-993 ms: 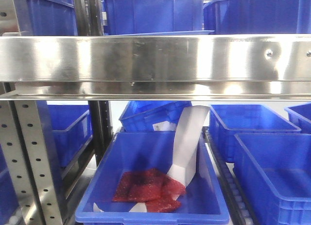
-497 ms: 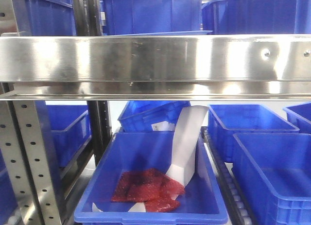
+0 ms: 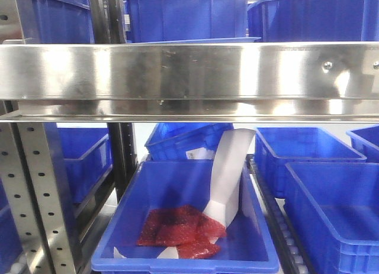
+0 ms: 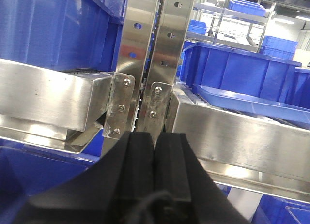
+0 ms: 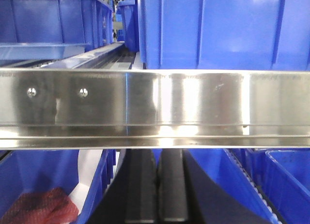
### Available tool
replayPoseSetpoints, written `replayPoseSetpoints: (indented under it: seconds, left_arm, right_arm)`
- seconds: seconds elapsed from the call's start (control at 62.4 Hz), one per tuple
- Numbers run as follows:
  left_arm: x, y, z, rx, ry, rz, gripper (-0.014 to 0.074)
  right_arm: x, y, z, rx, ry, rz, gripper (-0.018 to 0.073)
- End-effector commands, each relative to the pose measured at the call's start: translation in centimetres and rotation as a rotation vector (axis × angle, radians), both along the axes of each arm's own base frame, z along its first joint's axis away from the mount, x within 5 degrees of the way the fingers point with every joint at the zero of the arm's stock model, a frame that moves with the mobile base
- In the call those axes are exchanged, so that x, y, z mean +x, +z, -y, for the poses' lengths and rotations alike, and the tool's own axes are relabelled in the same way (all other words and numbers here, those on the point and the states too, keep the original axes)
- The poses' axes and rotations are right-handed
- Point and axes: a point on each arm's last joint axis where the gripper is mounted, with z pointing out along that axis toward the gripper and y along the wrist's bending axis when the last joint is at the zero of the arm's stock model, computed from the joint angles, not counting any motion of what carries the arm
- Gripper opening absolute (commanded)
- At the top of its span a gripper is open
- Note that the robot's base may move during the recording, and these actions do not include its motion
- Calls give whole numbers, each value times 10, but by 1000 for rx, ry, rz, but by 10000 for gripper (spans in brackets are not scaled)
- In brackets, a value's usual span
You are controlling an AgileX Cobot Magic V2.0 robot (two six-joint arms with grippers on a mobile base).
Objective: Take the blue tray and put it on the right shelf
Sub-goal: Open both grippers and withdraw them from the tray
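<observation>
Nearest in each wrist view are the grippers. The left gripper has its black pads pressed together on nothing, facing the perforated uprights. The right gripper is likewise closed and empty, below the right shelf front beam. Beyond the beam, the blue tray lies flat on the shelf level, its flared lip just behind the front edge, with deep blue bins behind it. It looks light, stiff and glossy, so probably slippery; pinching the near lip between the pads seems the best hold.
</observation>
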Motion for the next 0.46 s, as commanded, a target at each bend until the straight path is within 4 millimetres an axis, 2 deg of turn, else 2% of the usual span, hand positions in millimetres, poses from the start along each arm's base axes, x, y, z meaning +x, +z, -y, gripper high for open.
replayPoseSetpoints:
  seconds: [0.0,0.448]
  left_arm:
    - [-1,-2,-1,-12,8,70,-48]
    - [-1,-2,-1,-12,8,70,-48]
  right_arm:
    - [-4,18,0,-13,-11,143,60]
    - [-4,18,0,-13,-11,143,60]
